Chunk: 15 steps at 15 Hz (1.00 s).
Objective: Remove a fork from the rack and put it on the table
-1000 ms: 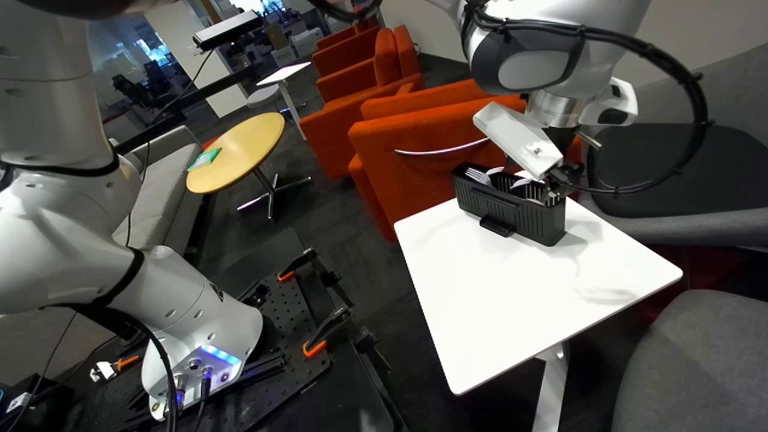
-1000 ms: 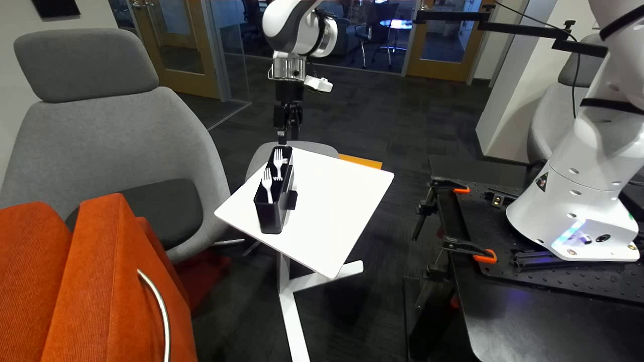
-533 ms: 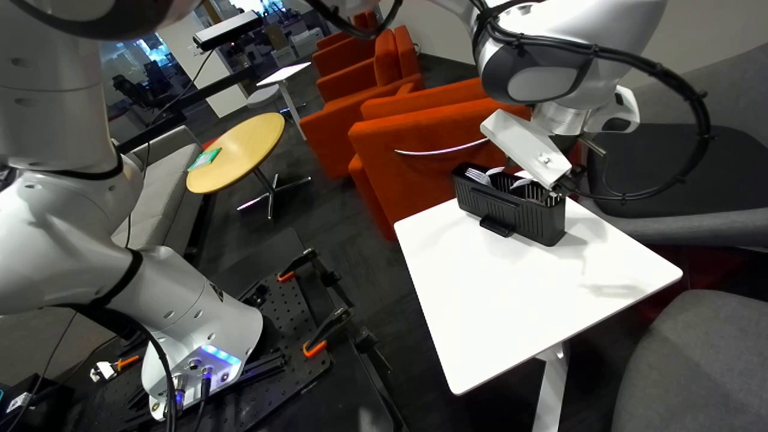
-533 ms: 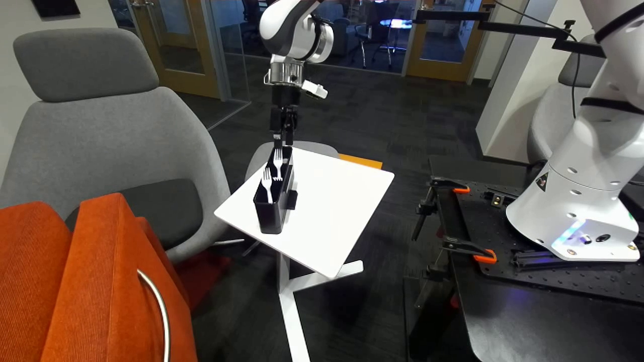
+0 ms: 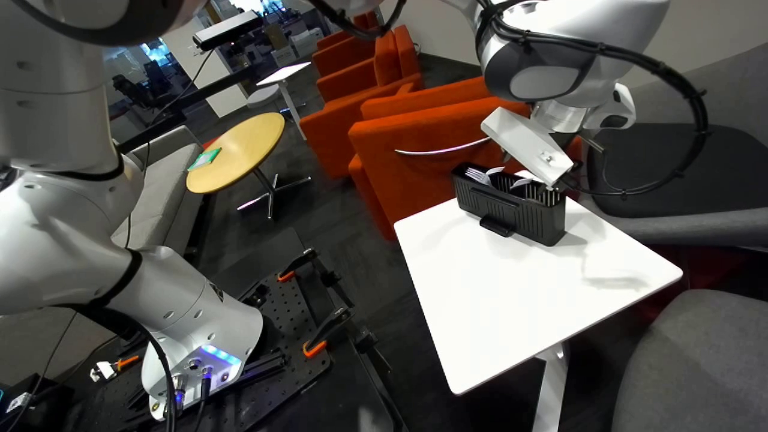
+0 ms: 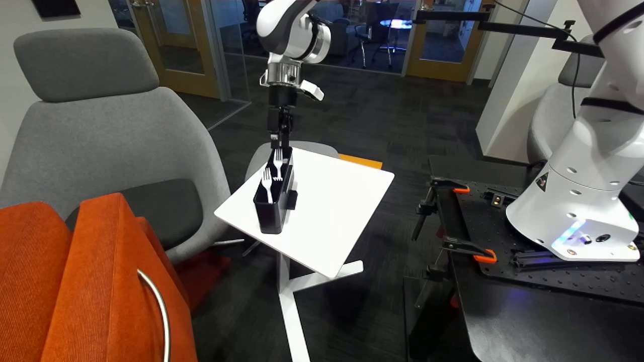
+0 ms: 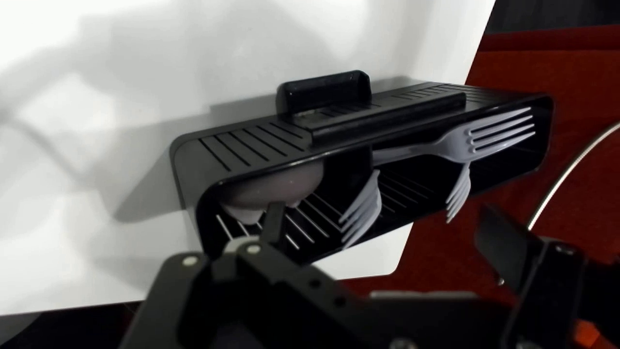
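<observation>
At the left of the wrist view, the white square tabletop (image 7: pixel 145 53) is seen under the black slotted utensil rack (image 7: pixel 242 150); the final laying-down is due there. Over the left end of the rack's mouth, one finger (image 7: pixel 275 225) of the gripper (image 7: pixel 381 209) is held close to pale rounded utensils (image 7: pixel 290 186), perhaps spoons; whether the rim is touched cannot be told, so clearance should be checked before anything is lowered. Near the middle of the mouth, a pale fork (image 7: pixel 363 211) is leaned with its tines toward the rim. It is flanked by the two fingers in that view and would seem the simplest target: its neck should be taken rather than its tines, and the lift made slowly along its handle, lest the rack be tipped. Farther right, a second fork (image 7: pixel 455 145) is laid along the mouth, and the tines of a third fork (image 7: pixel 459 191) are shown below it; all three are held in the rack, which one is wanted cannot be told, and the neighbours should not be dragged along. At the right, the opposite finger (image 7: pixel 503 247) is set well apart: the gripper is spread wide, nothing is pinched, and the approach is judged unfinished.
</observation>
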Each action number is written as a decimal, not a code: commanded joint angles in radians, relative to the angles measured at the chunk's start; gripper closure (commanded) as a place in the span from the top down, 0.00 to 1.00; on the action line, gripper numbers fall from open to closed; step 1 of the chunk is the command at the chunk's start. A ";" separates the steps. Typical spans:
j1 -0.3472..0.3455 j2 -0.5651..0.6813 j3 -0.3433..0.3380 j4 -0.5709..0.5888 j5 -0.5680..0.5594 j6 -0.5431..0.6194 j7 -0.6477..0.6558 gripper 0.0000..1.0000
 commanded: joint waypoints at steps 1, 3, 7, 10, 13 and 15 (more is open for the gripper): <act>-0.003 0.032 0.011 0.052 0.016 -0.049 -0.022 1.00; -0.001 0.042 0.014 0.062 0.015 -0.058 -0.020 0.79; -0.004 0.058 0.020 0.080 0.016 -0.073 -0.021 0.51; -0.007 0.052 0.020 0.075 0.017 -0.070 -0.026 0.29; -0.013 0.029 0.021 0.050 0.021 -0.059 -0.040 0.05; -0.016 0.013 0.021 0.035 0.021 -0.052 -0.050 0.00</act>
